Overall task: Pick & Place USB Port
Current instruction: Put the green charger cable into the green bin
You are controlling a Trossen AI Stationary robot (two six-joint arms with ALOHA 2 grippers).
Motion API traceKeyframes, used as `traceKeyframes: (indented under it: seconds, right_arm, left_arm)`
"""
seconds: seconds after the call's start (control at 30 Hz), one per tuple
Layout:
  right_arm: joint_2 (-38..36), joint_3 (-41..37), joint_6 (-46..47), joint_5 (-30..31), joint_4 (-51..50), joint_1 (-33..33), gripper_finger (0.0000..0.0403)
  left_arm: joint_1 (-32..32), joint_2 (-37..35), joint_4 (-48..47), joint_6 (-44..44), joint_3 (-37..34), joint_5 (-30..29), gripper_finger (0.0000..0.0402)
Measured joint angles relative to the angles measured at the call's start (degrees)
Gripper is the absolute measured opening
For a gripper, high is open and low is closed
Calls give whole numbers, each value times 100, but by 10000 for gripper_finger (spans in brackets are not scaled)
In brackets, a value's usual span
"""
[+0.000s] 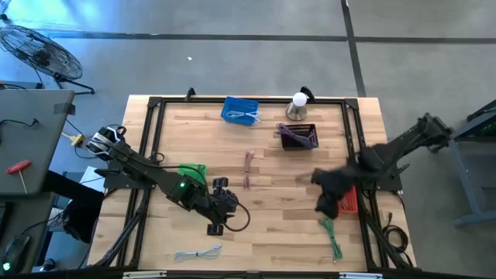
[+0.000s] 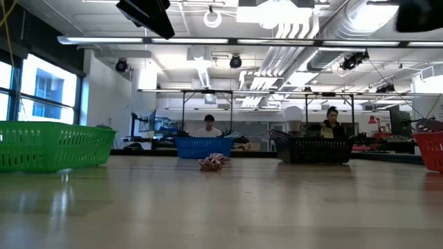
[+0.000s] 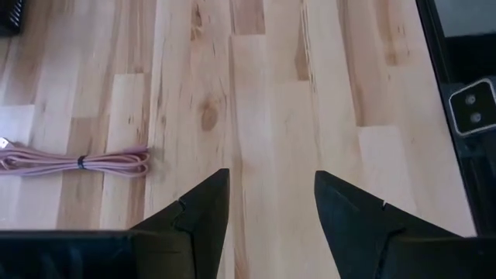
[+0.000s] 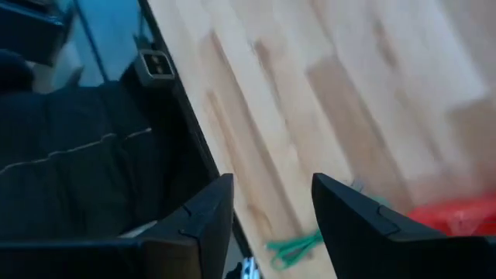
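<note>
The left tool was held over the counter's near middle, its fingers spread with only bare wood between them. A pink cable, coiled and tied, lay at the counter's middle, apart from both tools; it was also seen in the left wrist view. The right tool was held near the right edge, beside a red basket, its fingers spread and nothing gripped. A green cable lay just nearer than that basket, and a white cable lay near the front edge. A green basket stood left of centre; a blue basket and a black basket stood toward the far side.
</note>
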Motion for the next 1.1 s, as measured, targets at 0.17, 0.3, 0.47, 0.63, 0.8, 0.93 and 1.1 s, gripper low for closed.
traceKeyframes:
  seconds: [0.17,0.3,0.47,0.63,0.8,0.93,1.1]
  right_arm:
    - [398,0,1804,707,48,1302,167]
    - [877,0,3051,778,59,2032,167]
    - [1595,0,4302,374,152,2573,167]
    - [2305,0,4749,119,494,2774,167]
    - [2978,0,4749,100,805,2779,167]
    - [3435,0,4760,-296,720,2775,167]
    - [3792,0,4793,-526,513,2768,167]
  left_arm:
    - [0,0,-15,204,0,1,184]
    - [0,0,-12,388,0,-2,184]
    - [0,0,-8,586,0,-153,184]
    - [2,0,-4,805,0,-371,184]
    - [4,0,-1,873,0,-606,184]
    - [4,0,1,875,0,-890,184]
    - [4,0,4,960,0,-1144,184]
